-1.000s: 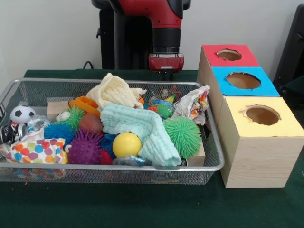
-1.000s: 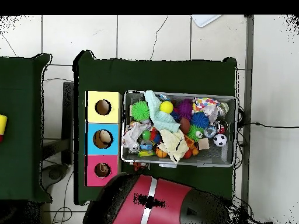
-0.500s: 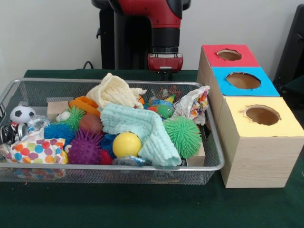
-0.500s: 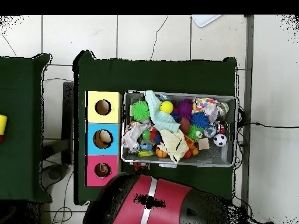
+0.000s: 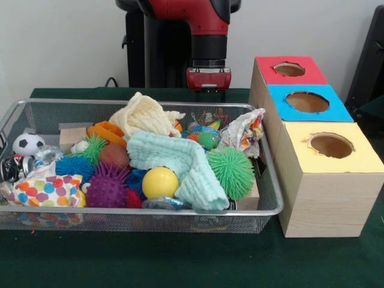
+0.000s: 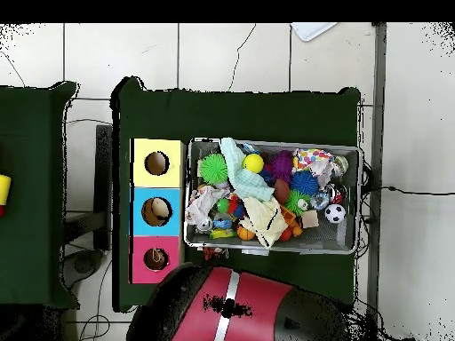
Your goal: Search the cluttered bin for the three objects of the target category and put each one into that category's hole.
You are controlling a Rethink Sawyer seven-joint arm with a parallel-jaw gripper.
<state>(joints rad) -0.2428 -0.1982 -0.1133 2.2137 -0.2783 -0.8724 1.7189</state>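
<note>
The wire mesh bin (image 5: 138,211) holds a jumble of toys and cloths. Among them are a yellow ball (image 5: 159,182), a green spiky ball (image 5: 231,172), a purple spiky ball (image 5: 108,187), a blue spiky ball (image 5: 74,166), a small soccer ball (image 5: 27,143), a mint cloth (image 5: 180,159) and a cream cloth (image 5: 144,115). My gripper (image 5: 208,91) hangs behind the bin's far rim, right of centre, apart from everything in it. Its tip is hidden by the rim. In the overhead view the red arm (image 6: 227,306) covers it.
A wooden box row stands right of the bin with a red top (image 5: 270,71), a blue top (image 5: 337,111) and a yellow top (image 5: 360,159), each with a round hole. A polka-dot cloth (image 5: 45,191) and a wooden block (image 5: 72,137) lie at the bin's left.
The wrist has barely moved in the front view. Nothing in the bin has moved.
</note>
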